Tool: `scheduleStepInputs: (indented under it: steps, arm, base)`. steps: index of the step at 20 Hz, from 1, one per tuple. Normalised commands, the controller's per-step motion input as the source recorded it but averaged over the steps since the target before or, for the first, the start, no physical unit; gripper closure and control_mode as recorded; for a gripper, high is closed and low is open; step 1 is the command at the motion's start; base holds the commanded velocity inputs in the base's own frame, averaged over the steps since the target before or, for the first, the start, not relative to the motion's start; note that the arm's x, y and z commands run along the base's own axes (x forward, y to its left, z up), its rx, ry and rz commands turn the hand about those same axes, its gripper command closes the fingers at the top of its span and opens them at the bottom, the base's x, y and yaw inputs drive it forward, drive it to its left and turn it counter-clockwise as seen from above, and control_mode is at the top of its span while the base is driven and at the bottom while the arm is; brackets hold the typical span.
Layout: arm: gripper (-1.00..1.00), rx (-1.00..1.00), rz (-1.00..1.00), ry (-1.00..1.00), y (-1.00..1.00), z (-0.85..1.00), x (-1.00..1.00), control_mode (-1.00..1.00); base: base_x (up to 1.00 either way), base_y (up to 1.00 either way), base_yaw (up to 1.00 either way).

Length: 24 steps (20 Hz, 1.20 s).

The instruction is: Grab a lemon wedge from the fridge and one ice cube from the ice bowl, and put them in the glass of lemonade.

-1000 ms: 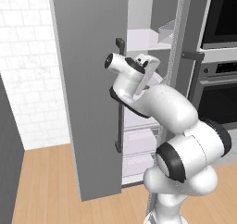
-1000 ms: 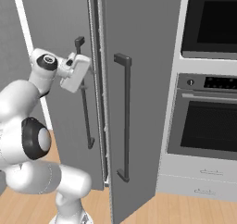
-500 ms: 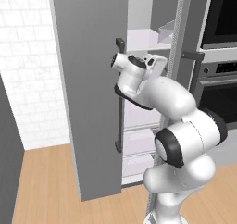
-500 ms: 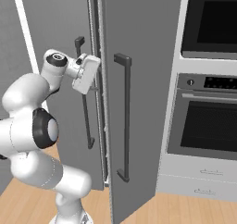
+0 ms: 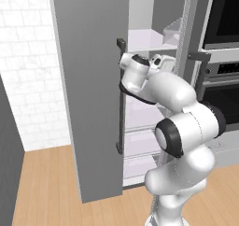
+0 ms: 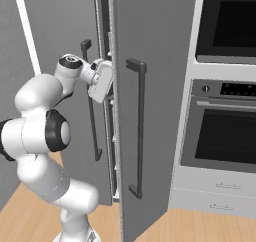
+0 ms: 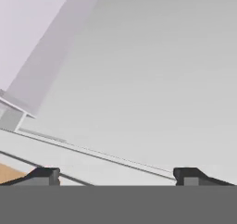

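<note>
- A black-glass built-in wall oven [image 6: 229,136] with a grey control strip sits on the right.
- Above it, a second dark oven window [image 6: 227,23].
- Below, pale grey drawers [image 6: 215,196].
- Warm wooden plank floor [image 5: 46,187].
- White brick-tiled wall [image 5: 28,66] on the far left.

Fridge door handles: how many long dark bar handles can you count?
2: one handle on the open right door, one handle on the closed left door beside the arm. None seems hidden.

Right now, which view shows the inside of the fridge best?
The left base view: the fridge has its right door swung open, so white shelves show past the arm. The right base view meets the doors nearly edge-on, leaving a narrow gap. The hand view gives blank grey panels at close range.
</note>
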Motion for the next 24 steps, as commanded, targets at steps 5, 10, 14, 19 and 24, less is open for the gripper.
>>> scheduleStepInputs:
  steps: [5, 10, 14, 19, 24]
  arm:
    - [-1.0, -0.01, -0.08, 0.0, -0.44, 0.0, -0.47, -1.0]
    - [-1.0, -0.01, -0.03, 0.0, -0.53, 0.02, -0.46, -1.0]
    - [-1.0, -0.02, 0.0, 0.0, -0.76, 0.07, -0.28, -1.0]
    - [-1.0, 0.0, 0.0, 0.0, -0.98, 0.04, -0.31, -1.0]
    - [-1.0, 0.0, 0.0, 0.0, -0.87, 0.0, -0.13, -1.0]
  base:
    - [0.0, 0.0, 0.0]
    - [0.0, 0.0, 0.0]
    - [0.0, 0.0, 0.0]
    - [0.0, 0.0, 0.0]
    - [0.0, 0.0, 0.0]
